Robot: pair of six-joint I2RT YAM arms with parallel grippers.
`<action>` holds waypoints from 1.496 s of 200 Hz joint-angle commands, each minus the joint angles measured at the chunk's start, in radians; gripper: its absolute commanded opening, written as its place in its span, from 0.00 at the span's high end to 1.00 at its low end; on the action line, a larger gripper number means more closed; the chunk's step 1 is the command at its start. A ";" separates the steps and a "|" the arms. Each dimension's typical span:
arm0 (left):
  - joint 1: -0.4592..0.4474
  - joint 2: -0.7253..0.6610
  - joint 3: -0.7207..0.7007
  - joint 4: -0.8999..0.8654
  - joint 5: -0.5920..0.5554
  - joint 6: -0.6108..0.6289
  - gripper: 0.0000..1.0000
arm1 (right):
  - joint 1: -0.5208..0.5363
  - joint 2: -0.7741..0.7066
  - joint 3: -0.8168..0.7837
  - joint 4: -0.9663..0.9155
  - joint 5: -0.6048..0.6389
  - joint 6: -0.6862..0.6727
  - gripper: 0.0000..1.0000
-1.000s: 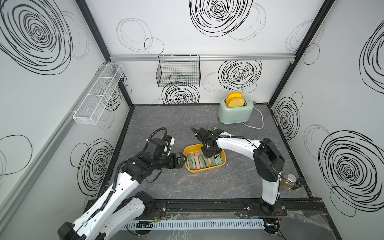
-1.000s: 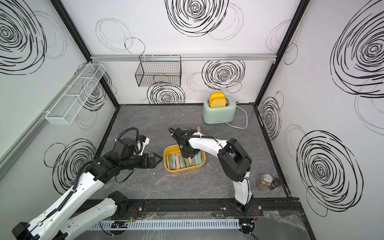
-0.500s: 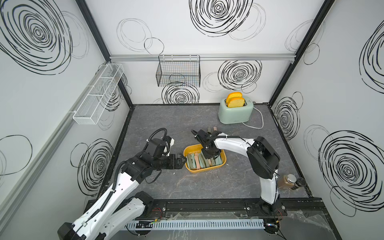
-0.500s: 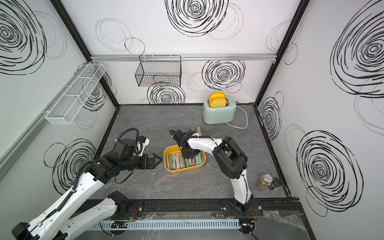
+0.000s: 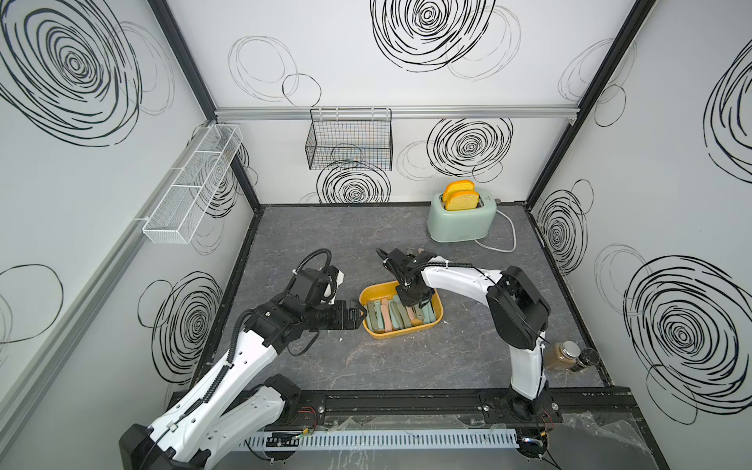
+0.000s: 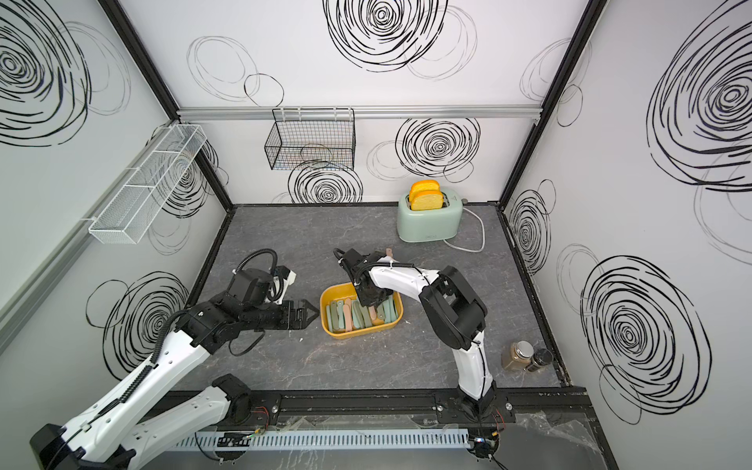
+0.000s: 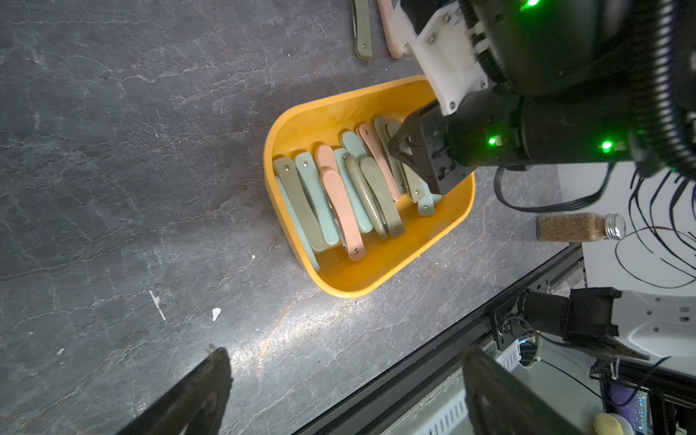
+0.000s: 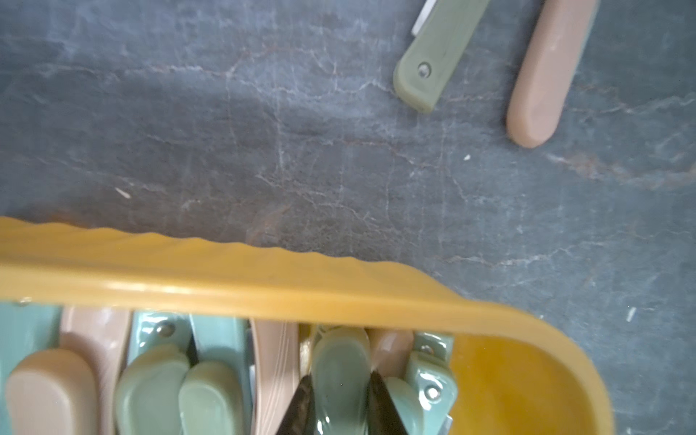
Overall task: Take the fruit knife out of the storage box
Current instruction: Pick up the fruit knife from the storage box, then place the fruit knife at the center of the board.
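Right gripper [image 8: 341, 405] clamped a green folding fruit knife [image 8: 339, 371] inside the storage box [image 8: 263, 286]; left gripper [image 6: 303, 317] idled agape. Best lift straight up, slowly, clear of neighbours.

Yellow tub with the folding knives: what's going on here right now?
The right gripper is down inside the mustard-yellow plastic storage tub, its fingertips pinching a sage-green folded fruit knife among the pink and green ones; it is not lifted yet. The left gripper sits open just outside the tub, touching nothing. Two knives, one green and one pink, already lie on the grey tabletop.
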 commanded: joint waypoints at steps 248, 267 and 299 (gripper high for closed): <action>-0.045 0.299 0.221 0.210 0.035 0.025 0.02 | -0.385 0.047 0.246 -0.070 -0.002 -0.112 0.76; -0.050 0.324 0.236 0.213 0.037 0.031 0.02 | -0.398 0.095 0.277 -0.066 -0.007 -0.115 0.76; -0.050 0.349 0.243 0.210 0.037 0.044 0.02 | -0.408 0.167 0.325 -0.059 -0.016 -0.121 0.76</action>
